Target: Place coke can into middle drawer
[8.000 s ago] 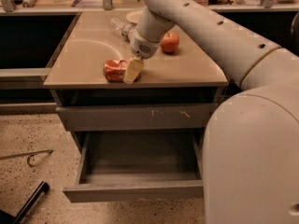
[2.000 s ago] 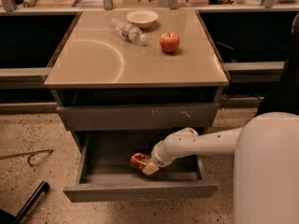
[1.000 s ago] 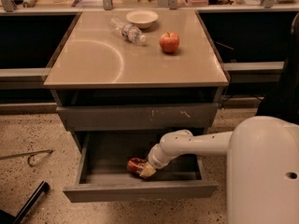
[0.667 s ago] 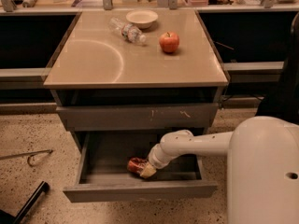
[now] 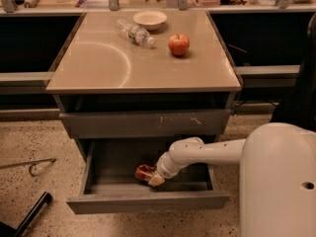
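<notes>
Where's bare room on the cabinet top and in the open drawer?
Cabinet top: the front half is bare, from the apple forward to the edge. The back is crowded by the bottle and bowl. Middle drawer: left floor is free; coke can and gripper fill centre front.
</notes>
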Motion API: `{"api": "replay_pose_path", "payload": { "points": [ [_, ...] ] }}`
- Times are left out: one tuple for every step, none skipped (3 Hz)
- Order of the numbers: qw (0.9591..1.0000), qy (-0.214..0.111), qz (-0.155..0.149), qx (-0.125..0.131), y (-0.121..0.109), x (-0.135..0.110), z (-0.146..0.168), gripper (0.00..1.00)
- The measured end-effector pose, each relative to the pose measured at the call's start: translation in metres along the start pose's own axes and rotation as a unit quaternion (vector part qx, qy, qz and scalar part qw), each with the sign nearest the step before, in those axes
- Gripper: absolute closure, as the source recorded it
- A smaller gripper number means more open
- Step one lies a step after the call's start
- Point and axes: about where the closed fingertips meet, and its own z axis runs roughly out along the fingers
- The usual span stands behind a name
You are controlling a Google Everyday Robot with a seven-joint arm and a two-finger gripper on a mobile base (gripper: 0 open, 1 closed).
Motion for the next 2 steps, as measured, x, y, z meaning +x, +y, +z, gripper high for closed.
{"api": "replay_pose_path", "payload": {
  "points": [
    [1.0000,0.000,0.000,0.000,0.0000,0.0000,0.0000,0.12],
    [1.0000,0.000,0.000,0.000,0.0000,0.0000,0.0000,0.00]
  ]
}}
